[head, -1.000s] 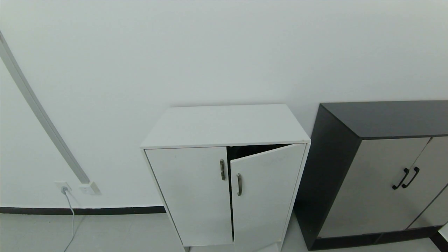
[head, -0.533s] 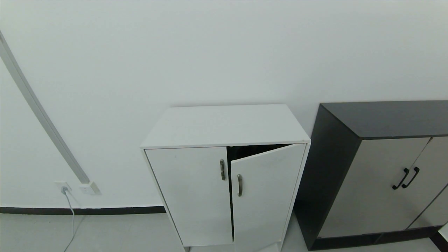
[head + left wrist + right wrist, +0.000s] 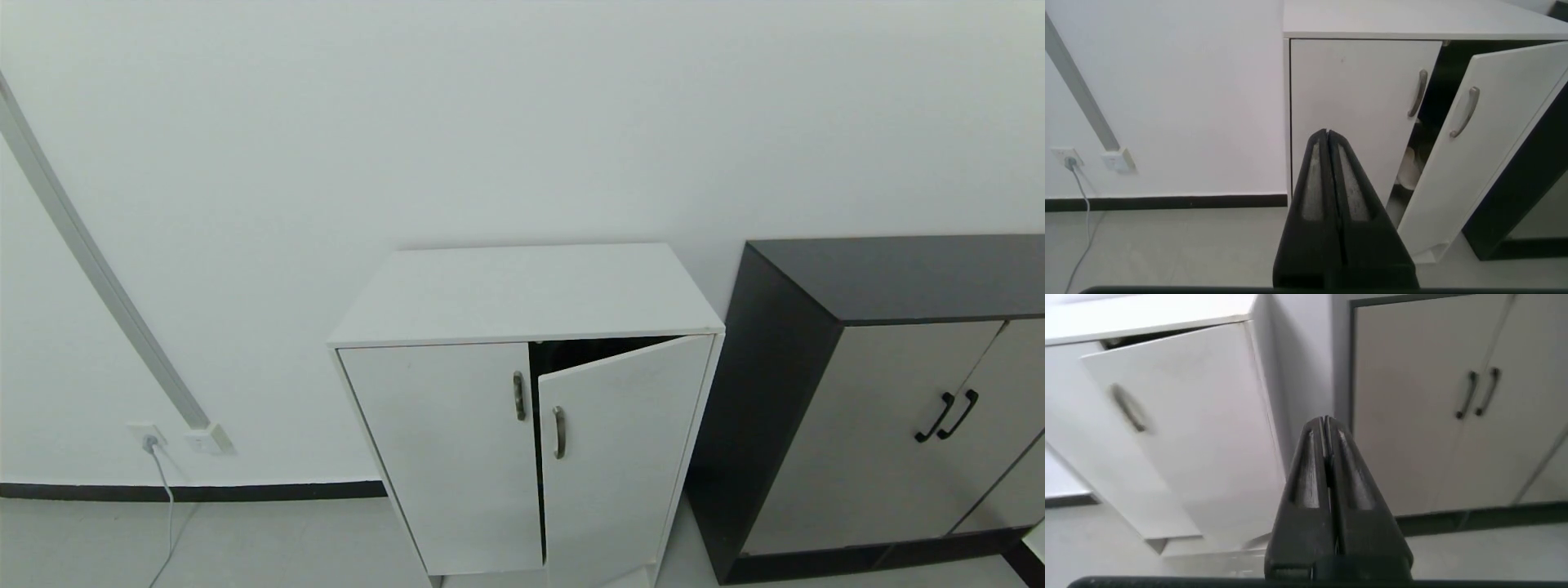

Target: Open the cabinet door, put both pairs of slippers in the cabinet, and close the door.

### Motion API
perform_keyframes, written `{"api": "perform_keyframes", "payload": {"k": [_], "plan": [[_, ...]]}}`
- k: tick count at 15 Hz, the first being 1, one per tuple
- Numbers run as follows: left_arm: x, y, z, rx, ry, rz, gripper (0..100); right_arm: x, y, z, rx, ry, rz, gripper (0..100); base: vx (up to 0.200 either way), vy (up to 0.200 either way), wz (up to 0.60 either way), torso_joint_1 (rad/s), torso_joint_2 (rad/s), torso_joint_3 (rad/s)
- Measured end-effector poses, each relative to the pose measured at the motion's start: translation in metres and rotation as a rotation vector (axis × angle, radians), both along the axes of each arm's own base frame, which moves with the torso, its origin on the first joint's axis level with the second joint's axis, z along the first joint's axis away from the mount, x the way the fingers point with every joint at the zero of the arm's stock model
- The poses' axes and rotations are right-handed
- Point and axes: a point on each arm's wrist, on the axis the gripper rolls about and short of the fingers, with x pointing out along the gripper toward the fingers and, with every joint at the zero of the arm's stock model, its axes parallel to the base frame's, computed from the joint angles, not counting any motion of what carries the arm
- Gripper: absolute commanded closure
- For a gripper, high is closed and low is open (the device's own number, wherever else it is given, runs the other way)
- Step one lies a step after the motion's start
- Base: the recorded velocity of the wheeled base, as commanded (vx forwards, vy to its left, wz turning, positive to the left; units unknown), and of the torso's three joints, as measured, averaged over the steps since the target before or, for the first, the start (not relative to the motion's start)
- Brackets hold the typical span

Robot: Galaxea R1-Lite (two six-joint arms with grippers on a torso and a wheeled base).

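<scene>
A white wall socket [image 3: 147, 437] sits low on the wall at the left. The left gripper [image 3: 1327, 135] has its fingers pressed together on nothing and faces the white two-door wooden cabinet [image 3: 522, 294] against the wall. Its left door [image 3: 445, 457] is flush. Its right door [image 3: 620, 457] stands ajar, with a pale shape [image 3: 1409, 167] inside that is too dim to name. The right gripper [image 3: 1327, 420] is likewise closed and empty, near the black cabinet with grey doors [image 3: 775, 392].
</scene>
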Motion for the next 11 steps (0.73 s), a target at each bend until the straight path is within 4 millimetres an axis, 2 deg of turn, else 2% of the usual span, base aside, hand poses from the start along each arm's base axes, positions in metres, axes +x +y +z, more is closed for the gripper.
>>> {"api": "perform_keyframes", "payload": {"k": [11], "plan": [[0.0001,0.0000,-0.0005,0.003,0.002,0.000,100,-0.0001,0.0001,-0.0001,-0.010,-0.001,0.002,100,0.000,0.000,0.00,0.000,0.00,0.000]]}}
